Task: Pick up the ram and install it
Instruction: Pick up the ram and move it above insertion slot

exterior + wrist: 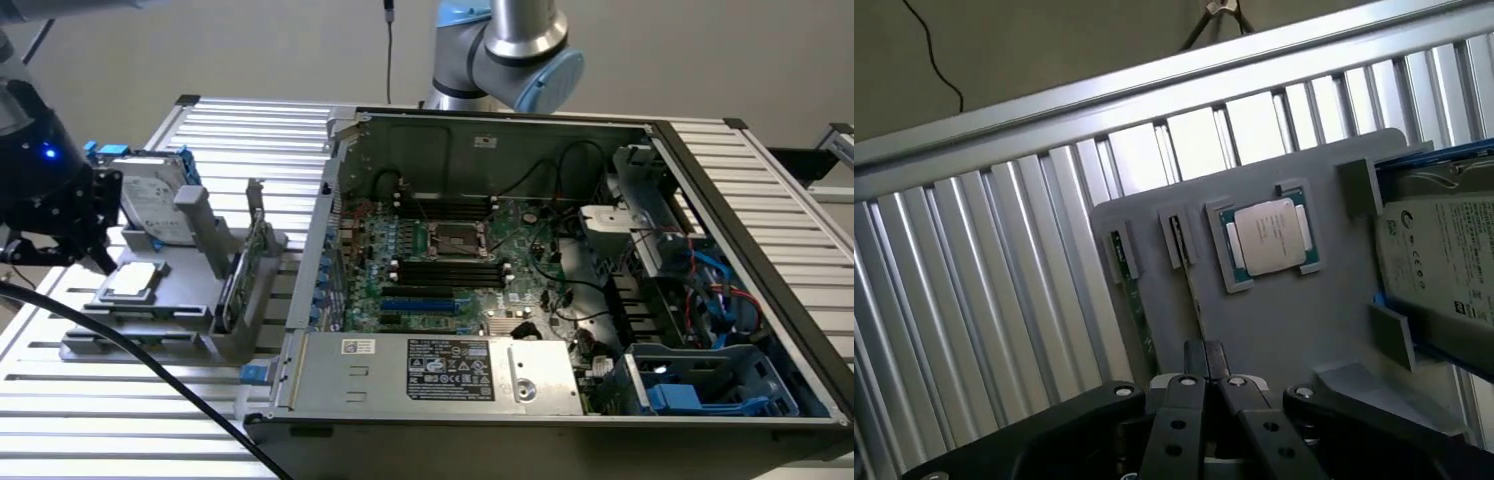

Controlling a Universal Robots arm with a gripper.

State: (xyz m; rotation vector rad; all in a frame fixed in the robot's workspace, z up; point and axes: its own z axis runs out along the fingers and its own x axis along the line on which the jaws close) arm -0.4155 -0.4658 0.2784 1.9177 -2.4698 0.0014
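Two green ram sticks stand on edge in slots of a grey holder (1274,330); one ram stick (1189,275) runs straight toward my fingertips, and the other (1131,295) lies beside it. In the exterior view the ram (235,285) sits at the holder's side nearest the camera. My gripper (1204,350) hangs above the holder with its two black fingers pressed together and nothing between them. In the exterior view the gripper (91,258) is at the far left, over the holder. Black memory slots (454,270) lie on the motherboard inside the open case.
The holder also carries a square silver processor chip (1267,237) and a silver hard drive with blue rails (1444,250). The open computer case (441,375) fills the exterior view's right, on a slatted metal table (120,420). A black cable (160,380) trails across the table.
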